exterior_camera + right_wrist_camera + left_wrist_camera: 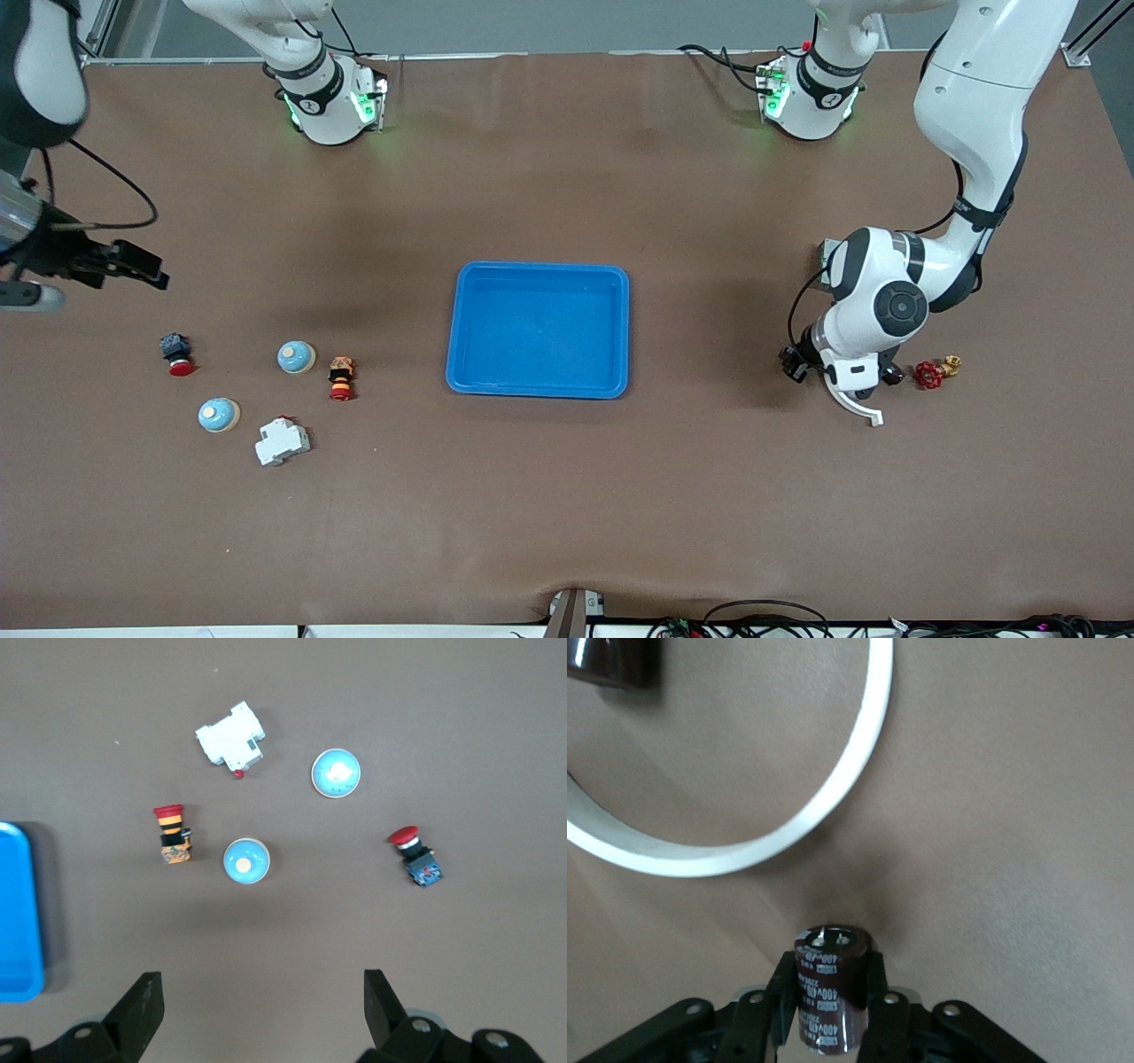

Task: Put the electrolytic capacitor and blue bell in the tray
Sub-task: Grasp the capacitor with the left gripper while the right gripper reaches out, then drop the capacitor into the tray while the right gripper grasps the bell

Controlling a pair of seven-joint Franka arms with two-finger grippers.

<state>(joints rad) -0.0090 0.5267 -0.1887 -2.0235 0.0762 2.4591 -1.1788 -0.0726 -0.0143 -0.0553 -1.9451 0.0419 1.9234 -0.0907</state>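
Left jaws: you have the left gripper (830,1005) pinched on the electrolytic capacitor (831,985), one finger on each side of its round body, low over the tabletop (567,496) at the left arm's end.

Capacitor position: it lies on its side between the fingers, on the tray side of the white ring (in the front view the wrist hides it).

Handling: judge it light and rigid, but the glossy maroon sleeve looks slippery, so a cylinder like this could twist or slide if you squeeze off-centre. Your hold across the middle of the body looks like the right place; leave the end face with its terminals alone.

Writing: pale print runs down the sleeve, and "400" can be made out; the rest is too small to read.

Near the jaws: a white ring (744,850) lies on the tabletop close by, and a second dark maroon cylinder (611,660) shows at the edge of the left wrist view.

Right jaws: your right gripper (261,1005) hangs spread wide and empty above the right arm's end, waiting.

Under it: two blue bells (296,357) (218,415), a white breaker (282,441), a red push button (177,354) and an orange-and-black switch (341,377).

Tray: the blue tray (539,387) sits mid-table, nothing in it, well apart from both groups (a long carry for you).
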